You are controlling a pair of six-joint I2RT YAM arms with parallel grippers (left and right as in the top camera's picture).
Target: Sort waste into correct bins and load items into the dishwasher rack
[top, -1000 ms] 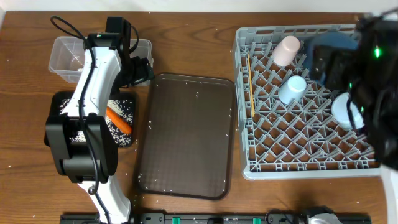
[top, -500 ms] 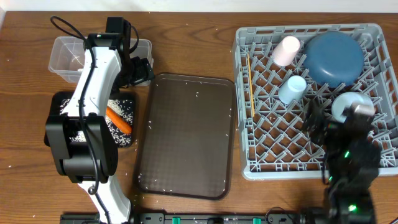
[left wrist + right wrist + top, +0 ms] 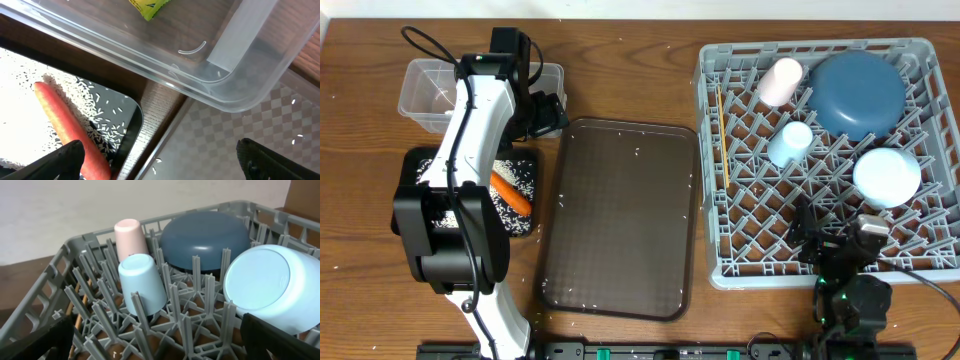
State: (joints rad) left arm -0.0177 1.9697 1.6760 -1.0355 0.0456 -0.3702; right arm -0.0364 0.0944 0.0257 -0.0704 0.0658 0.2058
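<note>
The big grey rack (image 3: 770,272) holds the blue plate (image 3: 860,92), the small blue bowl (image 3: 887,177), the pink cup (image 3: 781,80), the blue cup (image 3: 790,142) (both cups bottom up) and the thin chopsticks (image 3: 722,135). The carrot (image 3: 512,195) lies on rice (image 3: 107,130) in the black tray (image 3: 526,229), and the wrapper (image 3: 148,7) sits in the clear tub (image 3: 415,100). The left gripper (image 3: 160,165) and the right gripper (image 3: 160,345) both have jaws wide apart, holding nothing.

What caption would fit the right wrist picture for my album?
Pink cup, light-blue cup, blue plate-bowl and small light-blue bowl rest upside down in the grey dishwasher rack.
</note>
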